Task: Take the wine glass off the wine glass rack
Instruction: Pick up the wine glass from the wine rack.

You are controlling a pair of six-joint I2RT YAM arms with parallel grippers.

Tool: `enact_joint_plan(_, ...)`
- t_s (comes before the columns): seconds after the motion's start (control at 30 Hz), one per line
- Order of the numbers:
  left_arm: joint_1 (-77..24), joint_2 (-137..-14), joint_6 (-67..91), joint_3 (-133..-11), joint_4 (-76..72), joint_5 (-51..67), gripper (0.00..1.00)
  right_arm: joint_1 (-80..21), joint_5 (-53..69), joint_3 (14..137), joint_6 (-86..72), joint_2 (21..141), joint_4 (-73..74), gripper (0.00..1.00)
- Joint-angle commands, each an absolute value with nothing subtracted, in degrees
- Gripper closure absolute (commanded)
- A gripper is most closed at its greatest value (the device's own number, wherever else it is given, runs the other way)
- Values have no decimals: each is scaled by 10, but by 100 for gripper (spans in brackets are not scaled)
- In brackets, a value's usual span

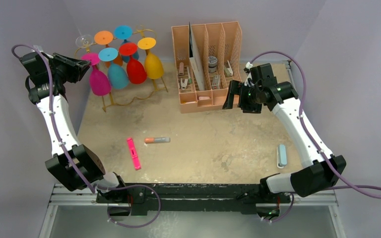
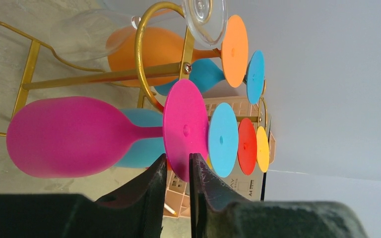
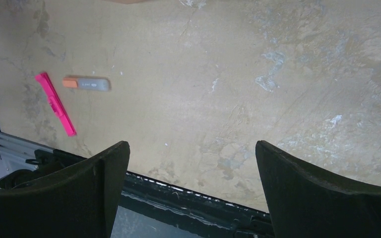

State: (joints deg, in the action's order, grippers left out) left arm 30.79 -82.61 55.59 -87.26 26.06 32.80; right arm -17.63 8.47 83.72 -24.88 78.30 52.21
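The gold wire wine glass rack stands at the table's back left, with several coloured glasses hanging bowl down and a clear one at its far left. The pink wine glass hangs at the rack's front left. My left gripper is at the pink glass's foot. In the left wrist view the rack's gold loop holds the pink glass, and my left gripper has its jaws a narrow gap apart on either side of the foot's lower rim. My right gripper is open and empty above the table, as the right wrist view shows.
A peach desk organiser stands at the back centre, just left of my right gripper. A flat pink strip and a grey-and-orange marker lie mid-table. A pale blue item lies at the right.
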Motion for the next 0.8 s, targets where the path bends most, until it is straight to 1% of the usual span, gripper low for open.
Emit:
enact_joint_plan(0.0, 315, -815, 565, -869, 236, 329, 82, -177, 74, 855, -247, 767, 532, 1)
enact_joint_plan(0.17, 316, -811, 573, -867, 237, 328, 86, -177, 74, 859, -247, 768, 533, 1)
enact_joint_plan(0.23, 316, -810, 579, -865, 234, 332, 91, -177, 73, 860, -246, 768, 534, 1)
enact_joint_plan(0.3, 316, -810, 583, -863, 233, 333, 94, -177, 72, 860, -246, 768, 535, 1)
enact_joint_plan(0.43, 317, -808, 590, -860, 229, 336, 95, -177, 71, 862, -246, 768, 535, 1)
enact_joint_plan(0.6, 317, -805, 599, -858, 229, 342, 100, -177, 71, 863, -246, 769, 536, 1)
enact_joint_plan(0.77, 317, -799, 621, -849, 230, 345, 100, -177, 70, 864, -246, 767, 538, 1)
